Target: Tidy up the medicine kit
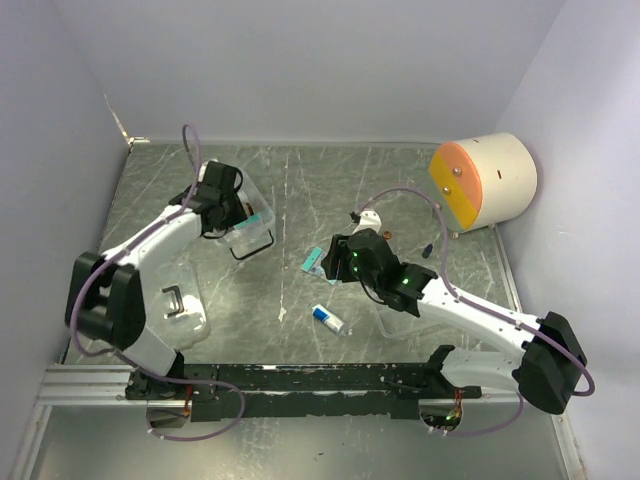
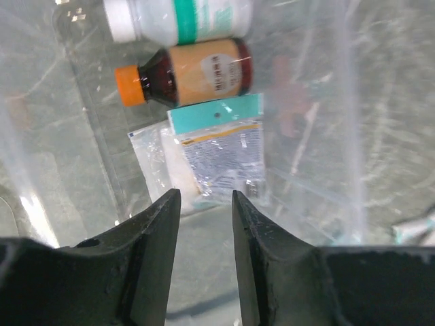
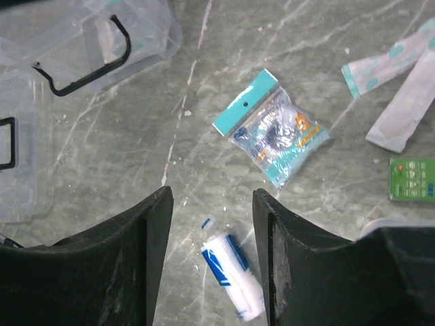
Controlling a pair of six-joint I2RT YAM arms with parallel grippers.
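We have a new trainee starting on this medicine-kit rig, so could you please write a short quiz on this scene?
1. True or false: the brown bottle lies inside the clear box.
2. Which lies on the table, seen between the right fingers? A) blue-and-white tube B) scissors C) spoon
3. The brown bottle's cap is ____.
Key: 1 true; 2 A; 3 orange.

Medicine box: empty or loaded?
Partly loaded. Left wrist view shows a white bottle, a brown bottle and a teal-topped packet lying inside the clear box.
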